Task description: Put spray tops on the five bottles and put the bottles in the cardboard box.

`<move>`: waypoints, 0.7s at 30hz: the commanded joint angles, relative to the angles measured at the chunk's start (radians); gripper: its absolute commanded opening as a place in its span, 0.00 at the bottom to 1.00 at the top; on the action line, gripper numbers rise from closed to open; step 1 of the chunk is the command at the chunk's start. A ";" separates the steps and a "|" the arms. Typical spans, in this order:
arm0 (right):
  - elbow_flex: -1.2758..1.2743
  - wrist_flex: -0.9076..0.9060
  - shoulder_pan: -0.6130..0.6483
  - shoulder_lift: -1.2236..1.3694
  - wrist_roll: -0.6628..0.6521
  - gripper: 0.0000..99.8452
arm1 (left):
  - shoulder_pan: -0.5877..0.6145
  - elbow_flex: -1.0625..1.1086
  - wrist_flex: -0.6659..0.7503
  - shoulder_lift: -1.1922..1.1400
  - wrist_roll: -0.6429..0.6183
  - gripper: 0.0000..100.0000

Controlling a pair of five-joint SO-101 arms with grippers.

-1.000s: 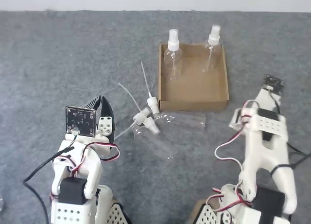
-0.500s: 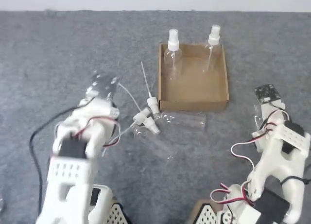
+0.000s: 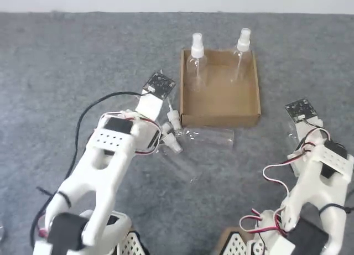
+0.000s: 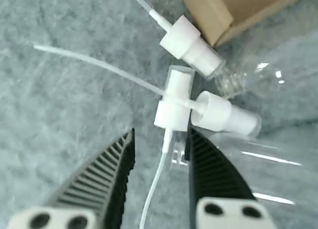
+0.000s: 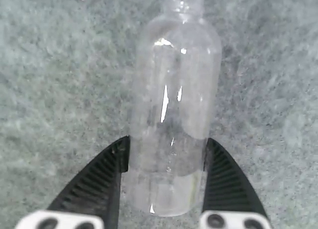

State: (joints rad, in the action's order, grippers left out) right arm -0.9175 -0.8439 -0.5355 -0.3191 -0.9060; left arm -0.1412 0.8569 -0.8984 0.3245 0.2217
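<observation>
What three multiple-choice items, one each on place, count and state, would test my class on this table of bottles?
1. Where do the capped bottles stand? A on a shelf; B in the cardboard box; C in an end effector.
2. How many bottles are in the box? A two; B none; C five.
3. The bottle between the fingers of the right end effector is: A capped; B crushed; C uncapped.
Key: B, both stand upright inside the box's far side; A, just those two are in it; C, its neck is bare, with no spray top.
</observation>
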 commanded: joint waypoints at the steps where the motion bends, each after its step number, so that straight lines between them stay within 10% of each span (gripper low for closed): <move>1: -0.023 -0.002 -0.019 0.001 -0.011 0.10 | -0.003 -0.045 0.081 -0.048 0.015 0.16; 21: -0.023 -0.001 -0.018 0.001 -0.014 0.10 | 0.144 -0.213 0.178 -0.295 0.015 0.15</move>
State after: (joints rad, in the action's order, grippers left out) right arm -0.9175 -0.8439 -0.5355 -0.3191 -0.9060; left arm -0.0184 0.7096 -0.7265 0.0176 0.2509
